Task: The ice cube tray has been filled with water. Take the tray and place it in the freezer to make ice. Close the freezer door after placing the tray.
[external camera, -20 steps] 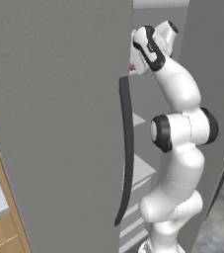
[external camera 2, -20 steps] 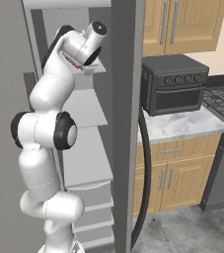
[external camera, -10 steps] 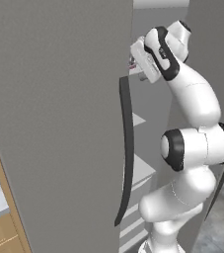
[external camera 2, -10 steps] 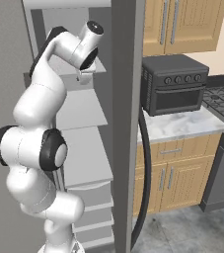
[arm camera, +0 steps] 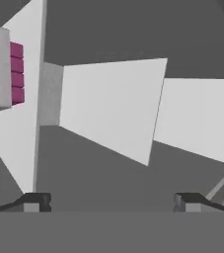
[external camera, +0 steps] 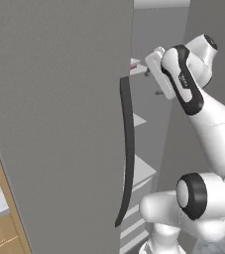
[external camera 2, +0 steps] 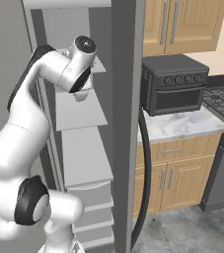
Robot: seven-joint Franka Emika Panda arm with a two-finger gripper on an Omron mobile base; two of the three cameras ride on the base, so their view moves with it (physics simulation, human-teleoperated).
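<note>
One ice cube tray (arm camera: 16, 72) lies on a freezer (external camera 2: 81, 143) shelf; the gripper (arm camera: 111, 200), fingers apart, holds nothing.

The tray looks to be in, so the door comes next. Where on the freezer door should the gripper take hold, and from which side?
Best on the long dark handle along the free edge of the freezer door. It stands off the panel as a vertical bar, so the open gripper could probably close across it from the door's outer face, around mid-height. The ice cube tray lies on a shelf, clear of that edge.
</note>
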